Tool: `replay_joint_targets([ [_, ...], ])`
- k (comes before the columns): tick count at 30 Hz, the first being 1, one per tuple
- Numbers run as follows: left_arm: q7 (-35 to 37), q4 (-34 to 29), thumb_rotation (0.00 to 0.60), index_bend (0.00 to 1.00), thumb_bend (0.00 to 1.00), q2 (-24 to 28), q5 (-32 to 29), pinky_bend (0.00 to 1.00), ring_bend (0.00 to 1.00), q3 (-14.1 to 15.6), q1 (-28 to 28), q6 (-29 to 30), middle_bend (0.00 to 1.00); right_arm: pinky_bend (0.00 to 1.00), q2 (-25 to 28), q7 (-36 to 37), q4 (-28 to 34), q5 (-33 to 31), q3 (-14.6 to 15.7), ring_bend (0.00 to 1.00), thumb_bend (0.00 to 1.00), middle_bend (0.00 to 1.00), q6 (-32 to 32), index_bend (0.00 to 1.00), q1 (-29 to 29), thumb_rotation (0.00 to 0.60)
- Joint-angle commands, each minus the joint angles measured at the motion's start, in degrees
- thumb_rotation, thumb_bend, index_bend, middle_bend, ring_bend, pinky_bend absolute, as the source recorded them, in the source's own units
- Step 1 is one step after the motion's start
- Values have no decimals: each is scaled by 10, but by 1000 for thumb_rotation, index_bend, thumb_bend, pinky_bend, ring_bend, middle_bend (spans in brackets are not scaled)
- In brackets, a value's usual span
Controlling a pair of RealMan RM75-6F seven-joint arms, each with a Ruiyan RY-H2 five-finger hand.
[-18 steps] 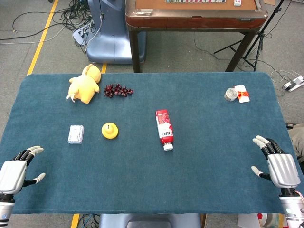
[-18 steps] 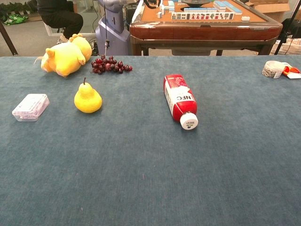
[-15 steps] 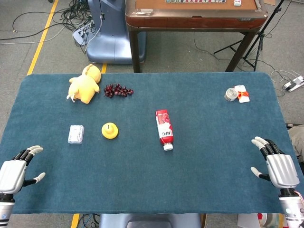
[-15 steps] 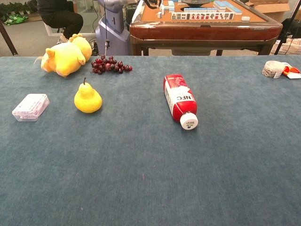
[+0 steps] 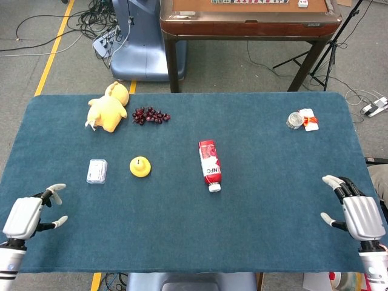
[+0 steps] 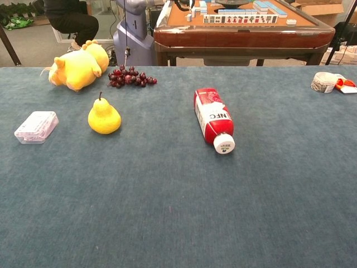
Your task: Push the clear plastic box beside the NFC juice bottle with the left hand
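Worktop (image 5: 267, 182), blue cloth: layout unchanged from 0.6 s ago. Plush duck (image 5: 108, 107) at far left, dark grapes (image 5: 151, 115) just beside it. NFC juice bottle (image 5: 210, 165) lying on its side mid-worktop, cap toward the robot. Left hand (image 5: 27, 215) has shifted inward and up from the near-left corner, empty, fingers spread, short of the box. Right hand (image 5: 359, 213) near the right edge, empty, fingers apart, roughly where it was. Yellow pear (image 5: 140, 167) upright between box and bottle. Clear plastic box (image 5: 97, 171) left of the pear, well apart from the bottle, untouched. Tape roll (image 5: 295, 120) at far right.
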State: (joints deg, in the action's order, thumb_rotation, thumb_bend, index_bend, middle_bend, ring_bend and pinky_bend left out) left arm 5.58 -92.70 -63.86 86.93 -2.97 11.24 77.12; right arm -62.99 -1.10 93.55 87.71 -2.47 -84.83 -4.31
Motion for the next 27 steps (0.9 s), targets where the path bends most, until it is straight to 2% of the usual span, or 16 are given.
replay_joint_targets([
  [1, 4, -21, 600, 275, 272, 13, -16, 946, 831, -21, 43, -52, 834, 486, 4, 4, 4, 0, -4, 156, 0, 248, -7, 217, 2, 600],
  [4, -3, -26, 600, 288, 374, 9, -51, 998, 926, -40, 71, -92, 930, 486, 8, 12, 4, -4, -8, 161, 0, 257, -9, 217, 2, 600],
  [6, 4, -29, 600, 295, 449, 11, -85, 1000, 990, -50, 95, -141, 962, 486, 9, 17, 3, -7, -9, 162, 0, 257, -7, 217, 2, 600],
  [10, -17, -22, 600, 278, 548, 10, -139, 1000, 1000, -67, 135, -205, 974, 486, 10, 22, 2, -8, -8, 162, 5, 258, -1, 217, 0, 600],
  [18, -74, -4, 600, 275, 592, -6, -267, 1000, 1000, -90, 195, -286, 1000, 486, 10, 27, 4, -7, -8, 162, 7, 258, 9, 217, -6, 600],
  [27, -141, 17, 600, 272, 620, -8, -404, 1000, 1000, -85, 264, -358, 1000, 486, 8, 33, 3, -12, -6, 162, 12, 259, 34, 219, -18, 600],
])
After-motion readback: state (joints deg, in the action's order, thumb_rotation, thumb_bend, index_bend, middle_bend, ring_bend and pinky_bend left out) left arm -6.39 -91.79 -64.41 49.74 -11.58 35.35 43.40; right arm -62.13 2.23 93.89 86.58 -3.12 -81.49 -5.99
